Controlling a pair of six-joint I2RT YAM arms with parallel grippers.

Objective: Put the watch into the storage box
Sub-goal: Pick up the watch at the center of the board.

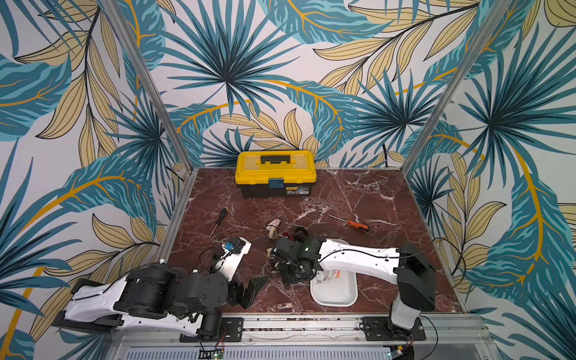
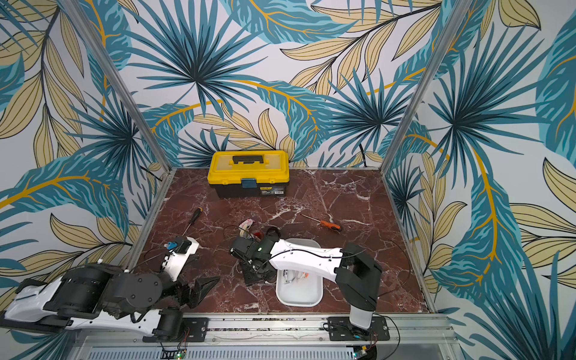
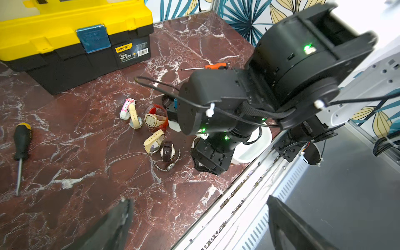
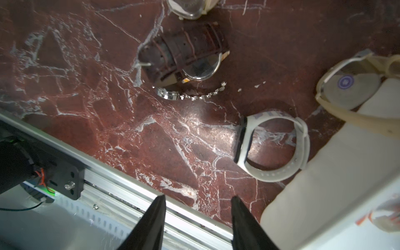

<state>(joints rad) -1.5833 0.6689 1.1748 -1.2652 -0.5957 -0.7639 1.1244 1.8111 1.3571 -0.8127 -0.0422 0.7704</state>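
Several watches lie in a loose pile on the red marble. They include a brown-strapped watch, a silver bracelet watch and a white-banded watch that lies beside the storage box. The storage box is a shallow white bin, and a cream watch rests against its rim. Small items lie inside it. My right gripper hangs between the pile and the box, its jaws partly apart with nothing between them. My left gripper stands open and empty at the front left.
A yellow-lidded black toolbox stands at the back. A black-handled screwdriver lies at the left and an orange-handled screwdriver at the right. The metal front rail runs just beyond my right fingertips.
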